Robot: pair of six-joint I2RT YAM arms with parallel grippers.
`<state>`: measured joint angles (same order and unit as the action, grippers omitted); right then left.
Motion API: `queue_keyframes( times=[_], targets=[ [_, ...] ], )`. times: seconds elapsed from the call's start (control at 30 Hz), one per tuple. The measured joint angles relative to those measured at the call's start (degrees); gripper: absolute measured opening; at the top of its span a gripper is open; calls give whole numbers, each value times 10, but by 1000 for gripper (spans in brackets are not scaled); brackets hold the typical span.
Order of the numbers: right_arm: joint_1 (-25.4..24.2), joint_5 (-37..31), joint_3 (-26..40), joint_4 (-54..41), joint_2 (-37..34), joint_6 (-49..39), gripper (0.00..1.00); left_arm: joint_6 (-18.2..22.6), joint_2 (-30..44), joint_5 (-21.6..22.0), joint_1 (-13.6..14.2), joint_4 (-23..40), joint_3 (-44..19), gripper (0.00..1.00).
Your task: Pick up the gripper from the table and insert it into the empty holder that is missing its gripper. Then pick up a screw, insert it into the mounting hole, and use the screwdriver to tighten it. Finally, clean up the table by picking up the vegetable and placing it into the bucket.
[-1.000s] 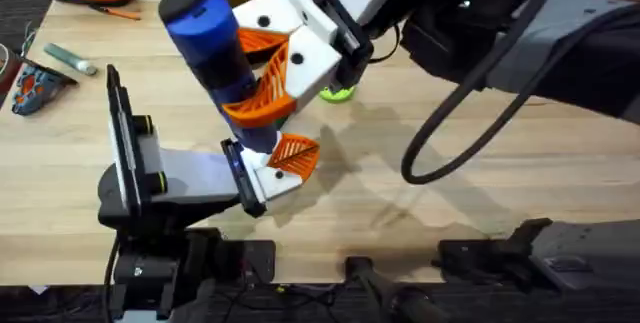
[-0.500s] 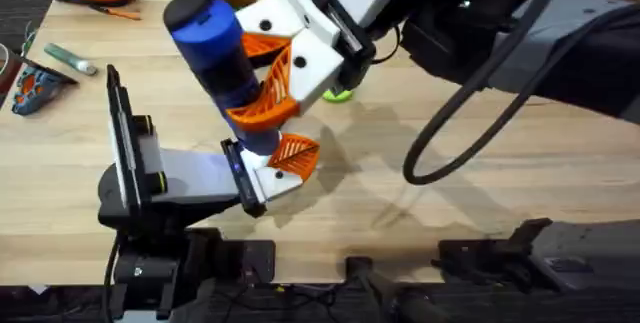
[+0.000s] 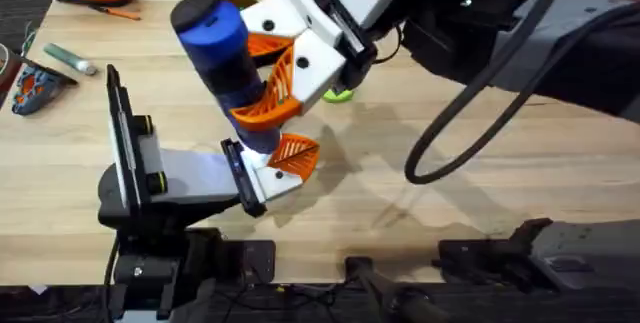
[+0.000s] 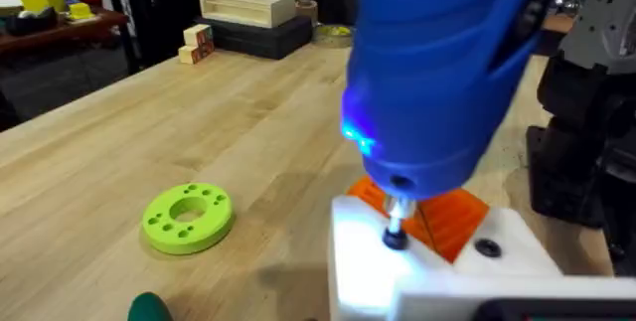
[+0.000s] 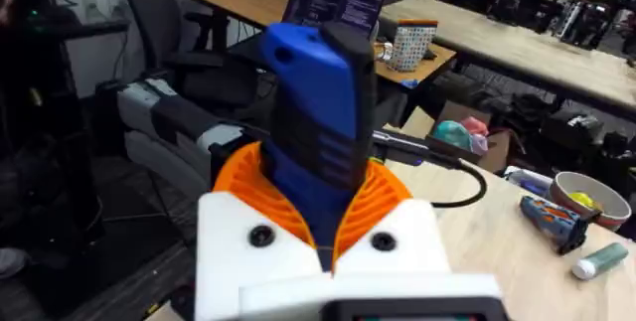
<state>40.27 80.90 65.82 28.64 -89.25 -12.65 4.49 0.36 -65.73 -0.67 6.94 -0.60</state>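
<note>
Gripping the blue screwdriver point(image 3: 222, 58) between its orange pads, the right gripper point(image 3: 280, 73) has the metal tip seated in the white holder point(image 4: 437, 261), where the orange finger piece point(image 3: 295, 153) is already fitted. So I judge the tightening step is under way. The left gripper's fingers are pressed together. Cleanup remains: a dark green vegetable point(image 4: 149, 308) lies beside the green ring point(image 4: 188, 217) on the table point(image 3: 520, 178).

The right gripper point(image 3: 275, 83) clamps the blue screwdriver point(image 3: 225, 63) between its orange pads. The screwdriver tilts, its lower end on the white holder point(image 3: 270, 175), beside the orange gripper point(image 3: 296, 153) there.
</note>
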Motion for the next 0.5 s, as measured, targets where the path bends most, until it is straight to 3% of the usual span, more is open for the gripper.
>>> queue_keyframes(
  times=[0.5],
  targets=[
    [0, 0, 0, -13, 0, -9, 8, 0, 0, 0, 0, 0, 0, 13]
  ],
)
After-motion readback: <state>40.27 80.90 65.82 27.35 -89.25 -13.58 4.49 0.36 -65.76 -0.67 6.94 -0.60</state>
